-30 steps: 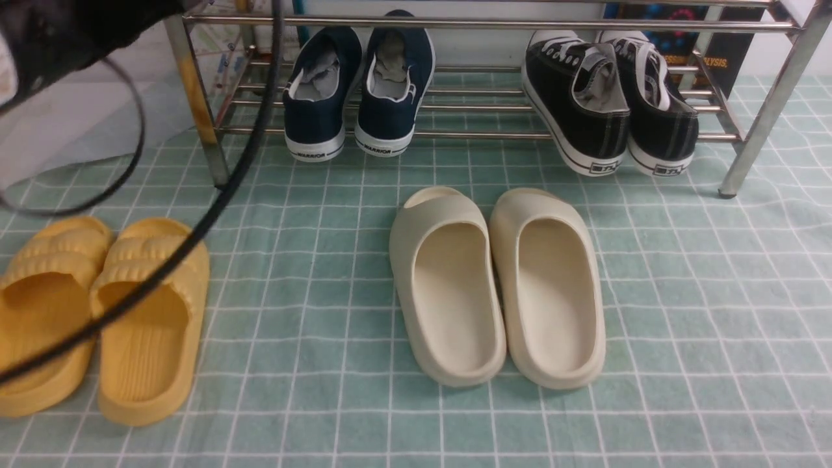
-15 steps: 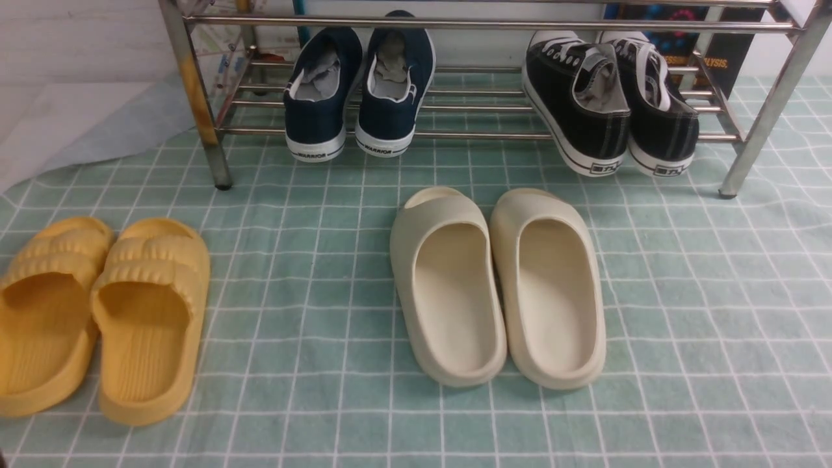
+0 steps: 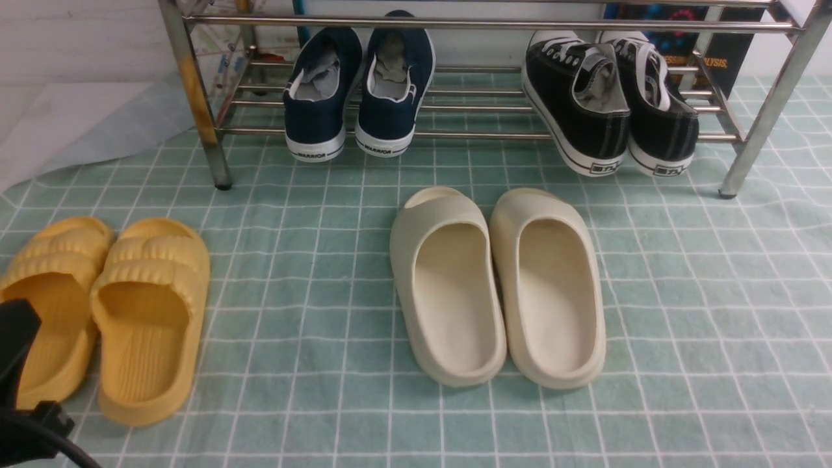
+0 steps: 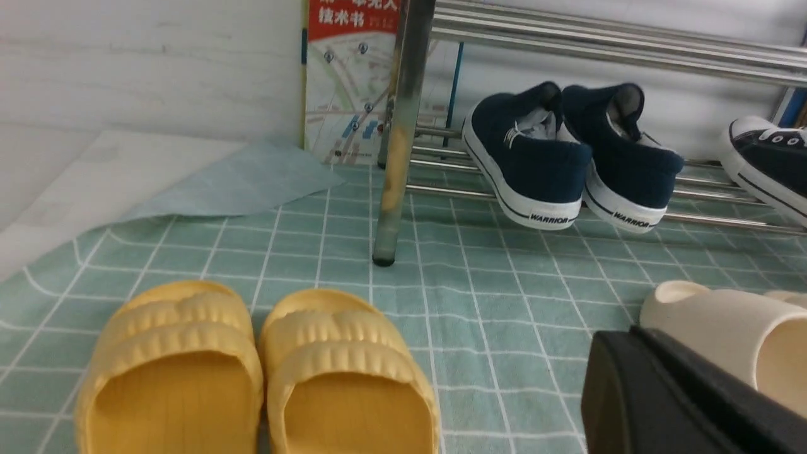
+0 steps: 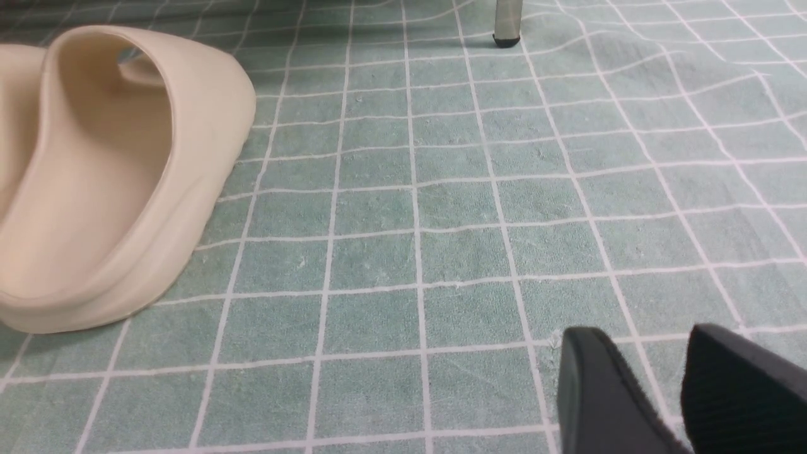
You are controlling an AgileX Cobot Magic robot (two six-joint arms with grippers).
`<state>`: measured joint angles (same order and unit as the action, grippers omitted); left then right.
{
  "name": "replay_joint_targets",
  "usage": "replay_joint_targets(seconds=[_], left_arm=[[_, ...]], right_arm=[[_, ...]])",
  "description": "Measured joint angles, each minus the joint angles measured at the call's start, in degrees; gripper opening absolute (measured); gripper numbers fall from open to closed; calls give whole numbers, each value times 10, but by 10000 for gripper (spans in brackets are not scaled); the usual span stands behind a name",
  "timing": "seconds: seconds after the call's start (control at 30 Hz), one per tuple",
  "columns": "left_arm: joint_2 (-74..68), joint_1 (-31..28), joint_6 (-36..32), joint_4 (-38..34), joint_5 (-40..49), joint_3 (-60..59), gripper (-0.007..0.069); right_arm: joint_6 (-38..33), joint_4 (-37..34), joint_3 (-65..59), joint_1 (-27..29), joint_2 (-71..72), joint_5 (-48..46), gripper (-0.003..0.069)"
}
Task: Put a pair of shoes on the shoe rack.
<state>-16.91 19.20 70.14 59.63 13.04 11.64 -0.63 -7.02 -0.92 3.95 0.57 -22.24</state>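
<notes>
Front view shows the navy shoes (image 3: 357, 91) side by side on the shoe rack (image 3: 455, 25), heels out for easy reach. Right jaws stand slightly apart and empty; the left jaws are shut.

The pair of shoes (image 3: 357, 91) sits on the shoe rack (image 3: 195, 104), left of the lace-up sneakers (image 3: 608, 101). Before the rack lie the foam slides (image 3: 497, 286) on the cloth (image 3: 682, 325), with ridged slippers (image 3: 104, 318) far left.

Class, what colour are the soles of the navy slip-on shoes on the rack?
White, on the navy slip-on shoes; clearest in the left wrist view.
</notes>
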Motion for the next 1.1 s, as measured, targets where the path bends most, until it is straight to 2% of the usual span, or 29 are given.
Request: replay_joint_targets(seconds=[0.23,0.4,0.53,0.63,0.67,0.73,0.83,0.87,0.9,1.0,1.1], left_arm=[[86,-2,3,11,-1,-22,-13],[159,-33,5,16,-1,-37,-13],[175,-99,18,-19,-20,-57,-13],[175,-140,-13,-65,-44,-60,-13],[175,-158,-41,-98,-56,-61,-13],[175,-192,-146,-208,-82,-70,-13],[175,-213,-302,-370,-104,-94,-13],[175,-213,-302,-380,-106,-96,-13],[175,-217,-390,-464,-108,-114,-13],[175,-217,-459,-544,-93,-130,-12],[175,-217,-477,-571,-49,-132,-10]], right_arm=[[0,0,0,0,0,0,239],[0,0,0,0,0,0,239],[0,0,0,0,0,0,239],[0,0,0,0,0,0,239],[0,0,0,0,0,0,239],[0,0,0,0,0,0,239],[0,0,0,0,0,0,239],[0,0,0,0,0,0,239],[0,0,0,0,0,0,239],[0,0,0,0,0,0,239],[0,0,0,0,0,0,239]])
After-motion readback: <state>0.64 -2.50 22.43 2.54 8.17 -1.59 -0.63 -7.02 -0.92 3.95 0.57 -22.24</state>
